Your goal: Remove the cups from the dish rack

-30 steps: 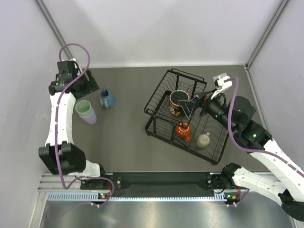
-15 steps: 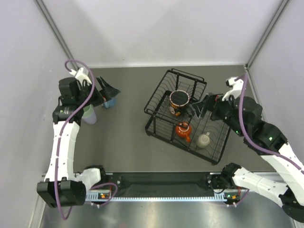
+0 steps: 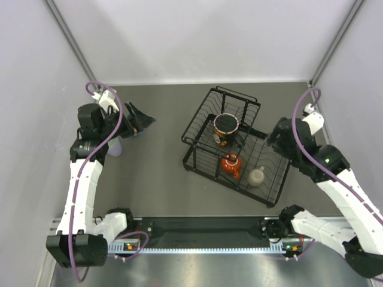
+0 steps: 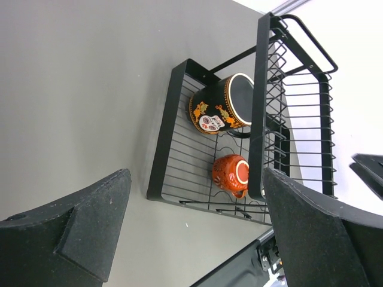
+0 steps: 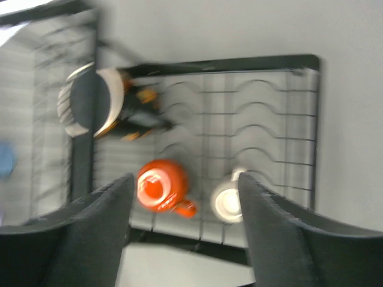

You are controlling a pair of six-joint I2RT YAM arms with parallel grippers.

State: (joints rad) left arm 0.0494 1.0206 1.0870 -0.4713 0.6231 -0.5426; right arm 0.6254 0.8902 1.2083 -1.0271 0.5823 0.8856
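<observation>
The black wire dish rack (image 3: 192, 122) (image 4: 161, 149) (image 5: 239, 60) stands right of centre. In it are the red and black patterned mug (image 3: 226, 127) (image 4: 218, 107) (image 5: 102, 101), the small orange cup (image 3: 230, 164) (image 4: 230, 173) (image 5: 158, 185) and the beige mug (image 3: 257, 176) (image 5: 227, 203). My left gripper (image 3: 137, 116) (image 4: 196, 173) is open and empty at the far left, facing the rack. My right gripper (image 5: 185, 179) hangs open and empty high above the rack's right part. Under the left arm, a lavender tumbler (image 3: 115, 148) and a sliver of the blue mug (image 3: 139, 132) show.
Grey walls close in the table on three sides. The arms' base rail (image 3: 203, 230) runs along the near edge. The rack's raised tier (image 3: 233, 98) (image 4: 293, 89) stands over its left part. Bare table (image 3: 161, 161) lies between the left arm and the rack.
My left gripper opened, rose and swung right, away from the cups at the left. My right arm pulled back to the right, coming down above the rack, with its jaws narrowing.
</observation>
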